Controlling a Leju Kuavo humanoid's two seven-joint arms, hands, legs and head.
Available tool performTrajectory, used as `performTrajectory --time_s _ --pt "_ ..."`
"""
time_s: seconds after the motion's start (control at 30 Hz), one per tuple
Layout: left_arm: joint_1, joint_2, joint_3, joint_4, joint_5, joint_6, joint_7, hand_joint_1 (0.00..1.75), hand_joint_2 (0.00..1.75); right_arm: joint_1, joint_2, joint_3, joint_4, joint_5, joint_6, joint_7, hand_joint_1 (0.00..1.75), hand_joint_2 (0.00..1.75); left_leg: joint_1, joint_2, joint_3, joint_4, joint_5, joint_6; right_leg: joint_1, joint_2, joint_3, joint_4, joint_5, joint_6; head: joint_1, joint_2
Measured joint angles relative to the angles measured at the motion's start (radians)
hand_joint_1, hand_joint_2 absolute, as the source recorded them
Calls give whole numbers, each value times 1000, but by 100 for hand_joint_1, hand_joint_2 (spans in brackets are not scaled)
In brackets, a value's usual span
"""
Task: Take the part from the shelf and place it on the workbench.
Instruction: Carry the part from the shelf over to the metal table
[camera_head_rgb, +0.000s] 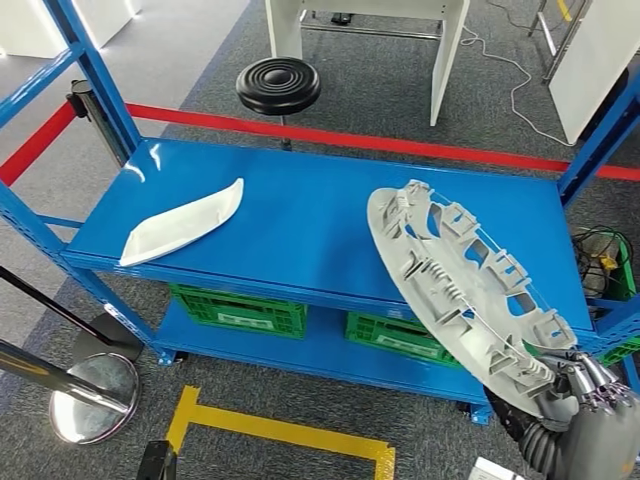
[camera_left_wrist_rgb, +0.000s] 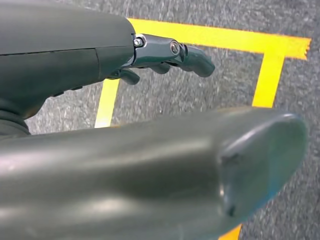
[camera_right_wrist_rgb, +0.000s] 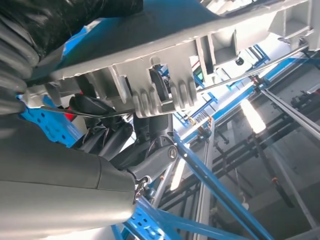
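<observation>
While the left hand (camera_left_wrist_rgb: 166, 52) hangs empty, fingers apart, the right hand (camera_head_rgb: 596, 390) grips the tilted wheel cover (camera_head_rgb: 468, 290).

Bright, even overhead light glares white on the shelf (camera_head_rgb: 302, 215), the head view is sharp, and the close left hand (camera_left_wrist_rgb: 158, 165) blurs soft with pale sheen.

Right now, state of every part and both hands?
Wheel cover: held by its lower rim, tilted, lifted off the shelf.
White trim piece: lying flat on the shelf, untouched.
Right hand: grips the wheel cover.
Left hand: holds nothing, fingers apart, above the floor.
</observation>
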Motion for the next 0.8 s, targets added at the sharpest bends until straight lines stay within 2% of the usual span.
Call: performTrajectory --time_s 0.03,0.07,0.13,0.2,0.3,0.43,0.6,0.63,0.73,0.8 --pt "0 2 0 1 0 0 -1 0 0 -1 0 0 0 0 0 0 175 175 2 -2 -2 11 -7 -12 -2 4 29 -52 16 -2 3 0" --pt "0 4 0 1 0 0 -2 0 0 -1 0 -1 0 0 0 -1 175 175 2 -4 -5 19 -11 -22 -2 8 44 -79 19 -8 4 0" --pt "0 5 0 2 0 1 -4 0 0 0 1 -2 0 0 0 -1 175 175 1 -6 -7 25 -11 -35 1 14 45 -77 12 -35 4 0" --pt "0 6 0 3 0 16 -2 0 0 0 1 -3 1 0 0 -1 175 175 5 -6 -5 19 -15 -43 -2 14 40 -70 13 -48 2 0" --pt "-2 11 5 4 -1 54 8 0 0 -1 2 -4 3 0 0 2 175 175 7 -6 3 10 -31 -51 -8 13 36 -69 14 -51 -2 0" --pt "-3 15 8 4 -1 57 8 0 0 -1 2 -5 5 0 0 3 175 175 4 -7 5 4 11 -36 -7 12 32 -69 16 -56 -7 0" --pt "-4 11 8 4 -1 65 9 0 0 -2 2 -5 6 0 0 4 175 175 5 -6 6 1 0 -23 5 11 32 -68 12 -65 -6 0" --pt "-5 10 8 4 0 67 9 0 0 -2 2 -5 6 0 0 5 175 175 6 -6 6 0 -3 -28 7 10 32 -68 12 -65 -6 0" --pt "-5 8 8 4 0 69 9 0 0 -2 2 -5 6 0 0 5 175 175 8 -6 4 1 -6 -56 8 7 33 -68 11 -66 -6 0" --pt "-5 7 8 4 0 70 9 0 0 -2 2 -5 6 0 0 5 175 175 8 -6 2 4 -8 -60 7 7 33 -68 12 -65 -6 0"
